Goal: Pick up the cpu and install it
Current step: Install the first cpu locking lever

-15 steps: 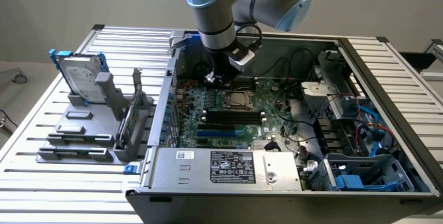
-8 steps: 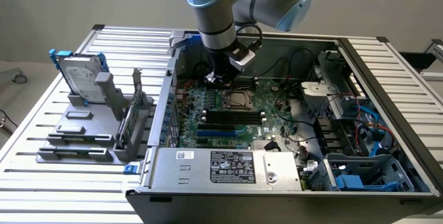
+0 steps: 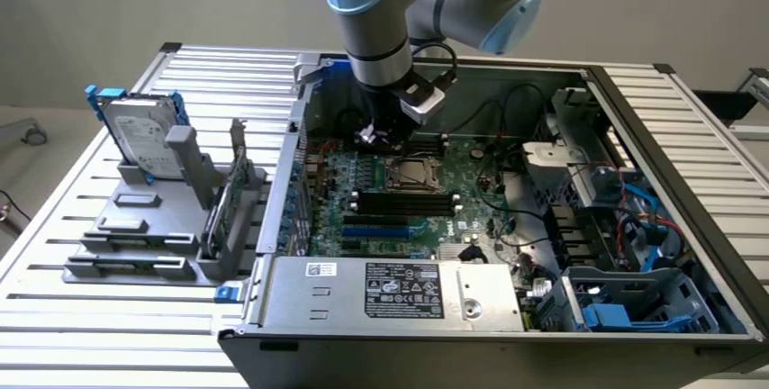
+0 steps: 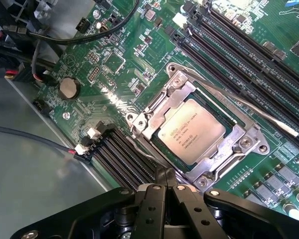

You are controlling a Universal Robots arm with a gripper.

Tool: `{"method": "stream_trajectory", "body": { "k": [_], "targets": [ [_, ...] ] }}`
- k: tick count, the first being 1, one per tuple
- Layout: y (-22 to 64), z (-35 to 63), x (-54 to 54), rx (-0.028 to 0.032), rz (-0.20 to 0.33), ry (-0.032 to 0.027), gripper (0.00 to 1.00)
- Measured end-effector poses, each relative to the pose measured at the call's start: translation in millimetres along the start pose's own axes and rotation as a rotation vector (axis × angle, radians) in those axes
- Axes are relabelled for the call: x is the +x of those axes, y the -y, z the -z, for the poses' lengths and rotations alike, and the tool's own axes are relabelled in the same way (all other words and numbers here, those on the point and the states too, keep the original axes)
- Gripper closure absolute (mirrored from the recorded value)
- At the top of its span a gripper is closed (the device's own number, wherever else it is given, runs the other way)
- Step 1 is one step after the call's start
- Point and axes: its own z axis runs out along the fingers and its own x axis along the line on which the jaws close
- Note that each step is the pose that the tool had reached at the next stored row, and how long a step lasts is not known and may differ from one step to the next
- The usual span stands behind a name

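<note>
The cpu is seated flat in the metal-framed socket on the green motherboard. The gripper is held just beside the socket, fingers pressed together, nothing pinched.

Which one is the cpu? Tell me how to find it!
Look inside the open computer case at the big green motherboard. Near its middle sits a square metal-framed socket, close beside the shut gripper. The cpu is the flat silvery square with tiny writing lying inside that frame, not the long black slots beside it.
</note>
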Motion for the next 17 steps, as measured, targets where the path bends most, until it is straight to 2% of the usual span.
{"method": "stream_trajectory", "body": {
  "k": [7,17],
  "targets": [
    [-1.4,-0.9,1.6,0.0009,0.0,-0.0008,0.89],
    [-3.7,-2.8,4.0,0.0085,-0.003,-0.0077,0.89]
  ]
}}
